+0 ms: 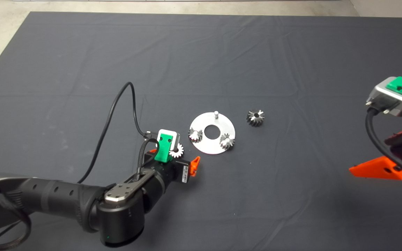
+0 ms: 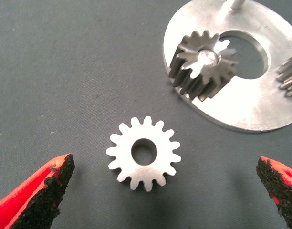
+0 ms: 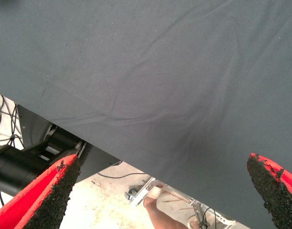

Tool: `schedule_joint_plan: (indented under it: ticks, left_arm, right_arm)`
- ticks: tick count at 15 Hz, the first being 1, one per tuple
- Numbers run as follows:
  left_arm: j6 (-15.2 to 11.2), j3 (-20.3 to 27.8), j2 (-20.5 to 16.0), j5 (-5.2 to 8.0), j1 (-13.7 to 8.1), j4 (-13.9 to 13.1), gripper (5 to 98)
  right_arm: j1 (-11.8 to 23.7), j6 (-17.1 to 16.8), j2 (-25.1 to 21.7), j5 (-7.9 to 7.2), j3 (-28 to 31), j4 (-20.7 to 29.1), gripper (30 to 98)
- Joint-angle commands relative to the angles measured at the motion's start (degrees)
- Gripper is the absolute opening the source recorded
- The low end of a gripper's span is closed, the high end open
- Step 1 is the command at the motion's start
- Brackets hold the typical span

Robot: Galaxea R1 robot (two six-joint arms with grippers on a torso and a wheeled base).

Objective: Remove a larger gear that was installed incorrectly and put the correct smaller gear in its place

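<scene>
The smaller gear (image 2: 143, 152), bright silver with a round centre hole, lies flat on the mat just left of the round silver plate (image 1: 210, 145). My left gripper (image 1: 175, 157) hangs over it, open, with the gear between the two fingers (image 2: 41, 195) and touching neither. The larger gear (image 1: 255, 118), dark grey, lies on the mat to the right of the plate. The plate carries two small gears (image 1: 195, 135) (image 1: 227, 141) on pegs, and its far peg (image 1: 216, 113) is bare. My right gripper (image 1: 386, 153) waits open at the right edge.
The plate (image 2: 251, 109) has a large centre hole, and one mounted gear (image 2: 203, 64) shows close to the loose one. A black cable (image 1: 117, 104) loops off the left arm. Past the mat's edge, the right wrist view shows floor, cables and a person's leg (image 3: 160, 217).
</scene>
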Motion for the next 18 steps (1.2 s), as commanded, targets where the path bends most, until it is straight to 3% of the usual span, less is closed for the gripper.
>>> schedule_joint_plan:
  ticks: [1, 2, 12, 15, 18]
  left_arm:
    - [0.61, -2.82, 0.61, 4.62, 0.11, 1.99, 98.3]
    - [0.7, -2.91, 0.42, 4.13, 0.05, 1.99, 98.3]
    - [0.88, -2.44, -1.06, 4.04, 2.13, 1.99, 84.7]
    - [1.05, -2.38, -0.98, 2.46, 2.16, 1.99, 79.7]
    - [1.05, -2.47, -0.63, 2.46, 2.16, 2.25, 79.7]
  right_arm:
    - [1.28, 0.43, -0.03, 0.04, 0.12, 1.82, 92.3]
    - [1.28, 0.43, -0.03, 0.05, 0.12, 1.82, 92.3]
    - [1.28, 0.43, -0.03, 0.13, 0.17, 1.82, 92.3]
    - [1.28, 0.43, 0.06, 0.07, 0.12, 1.82, 92.3]
    - [1.28, 0.43, -0.09, 0.04, 0.2, 1.9, 92.3]
